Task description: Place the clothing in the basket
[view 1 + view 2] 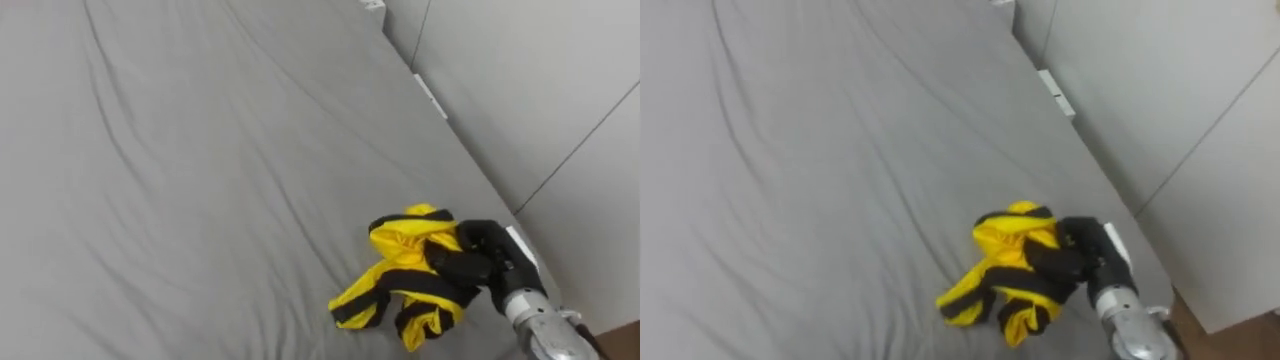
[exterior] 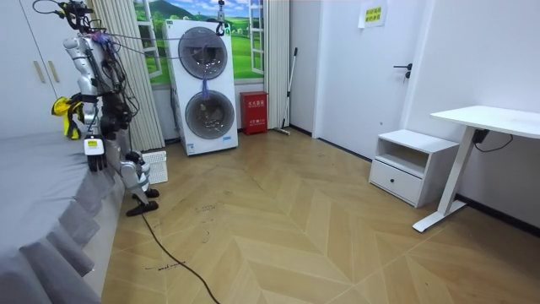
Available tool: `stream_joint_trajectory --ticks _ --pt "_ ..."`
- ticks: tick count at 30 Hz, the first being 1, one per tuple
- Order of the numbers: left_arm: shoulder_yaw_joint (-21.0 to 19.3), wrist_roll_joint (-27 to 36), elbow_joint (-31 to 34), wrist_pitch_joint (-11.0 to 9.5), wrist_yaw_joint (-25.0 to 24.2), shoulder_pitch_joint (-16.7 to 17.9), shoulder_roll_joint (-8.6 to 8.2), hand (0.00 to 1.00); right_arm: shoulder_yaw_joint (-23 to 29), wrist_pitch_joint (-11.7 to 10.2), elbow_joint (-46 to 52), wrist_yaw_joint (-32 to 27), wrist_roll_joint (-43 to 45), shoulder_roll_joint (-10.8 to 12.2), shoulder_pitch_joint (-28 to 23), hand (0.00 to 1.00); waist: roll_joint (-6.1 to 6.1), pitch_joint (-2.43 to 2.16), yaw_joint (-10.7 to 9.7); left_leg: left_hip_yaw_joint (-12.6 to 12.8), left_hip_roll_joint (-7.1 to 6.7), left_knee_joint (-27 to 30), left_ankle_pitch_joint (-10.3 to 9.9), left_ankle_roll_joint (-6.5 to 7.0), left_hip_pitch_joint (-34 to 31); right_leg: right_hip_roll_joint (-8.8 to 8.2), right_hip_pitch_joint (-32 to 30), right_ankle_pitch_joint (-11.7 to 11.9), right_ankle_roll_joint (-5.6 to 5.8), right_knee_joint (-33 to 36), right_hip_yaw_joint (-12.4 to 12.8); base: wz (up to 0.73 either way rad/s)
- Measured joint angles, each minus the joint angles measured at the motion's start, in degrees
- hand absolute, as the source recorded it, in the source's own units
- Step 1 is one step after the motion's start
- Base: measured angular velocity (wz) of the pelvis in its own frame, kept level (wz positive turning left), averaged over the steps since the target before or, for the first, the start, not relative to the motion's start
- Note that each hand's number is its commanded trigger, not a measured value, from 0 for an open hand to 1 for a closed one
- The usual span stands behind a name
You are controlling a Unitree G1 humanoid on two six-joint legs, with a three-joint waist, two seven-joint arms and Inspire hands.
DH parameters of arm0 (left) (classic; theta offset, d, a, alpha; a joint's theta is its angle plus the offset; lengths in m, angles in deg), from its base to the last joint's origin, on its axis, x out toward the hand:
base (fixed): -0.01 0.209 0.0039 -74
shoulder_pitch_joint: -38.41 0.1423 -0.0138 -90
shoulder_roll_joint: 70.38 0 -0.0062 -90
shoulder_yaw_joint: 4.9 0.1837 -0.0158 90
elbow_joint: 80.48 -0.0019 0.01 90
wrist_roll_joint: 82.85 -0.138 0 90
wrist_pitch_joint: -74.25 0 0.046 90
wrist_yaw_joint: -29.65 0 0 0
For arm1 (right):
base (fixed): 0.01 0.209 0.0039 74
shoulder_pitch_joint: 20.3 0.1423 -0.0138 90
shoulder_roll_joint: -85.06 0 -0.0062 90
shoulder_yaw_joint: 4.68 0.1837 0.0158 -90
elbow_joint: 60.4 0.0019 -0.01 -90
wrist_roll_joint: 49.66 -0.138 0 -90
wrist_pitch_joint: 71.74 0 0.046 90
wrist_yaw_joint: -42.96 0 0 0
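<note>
Crumpled yellow-black garment (image 1: 402, 288) in right robot hand (image 1: 480, 256)

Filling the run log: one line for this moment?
step: grasp | right hand shut on garment | garment at bed edge | left hand hangs idle | drop-off not yet done

Over at the near right edge of the wrinkled grey bedsheet (image 1: 840, 150), the robot's black right hand (image 1: 1081, 258) has its fingers curled into a crumpled yellow-and-black striped garment (image 1: 1002, 272), close beside white wall panels (image 1: 1180, 100).
</note>
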Motion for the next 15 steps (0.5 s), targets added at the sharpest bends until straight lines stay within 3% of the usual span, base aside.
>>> stream_joint_trajectory --ticks 3,8,15 --pt "-0.32 0.01 0.04 1.8 1.01 0.08 0.04 0.0 1.15 0.11 2.25 -1.52 -2.1 -0.05 -1.03 1.0 -0.05 -0.01 -0.25 2.37 1.06 -0.49 -0.79 -0.05 1.3 0.88 -0.1 0.28 -0.18 0.07 1.62 -0.28" --pt "-2.06 -1.25 0.03 4.52 1.97 0.48 0.0 0.0 3.13 2.64 2.07 -1.87 -4.74 0.01 -3.88 1.0 -0.06 -0.02 -1.01 5.7 1.76 -0.35 -1.21 -0.55 1.58 2.22 -0.44 1.53 -0.79 0.0 4.92 -0.37" --pt "-2.47 -1.62 0.02 5.0 1.93 2.9 -0.1 0.0 6.57 3.5 1.95 -4.57 -6.73 0.07 -7.01 1.0 -0.22 0.08 -2.91 8.81 2.27 -0.29 -1.74 -0.92 2.6 2.98 -0.71 1.6 -0.87 -0.12 7.82 -0.23"
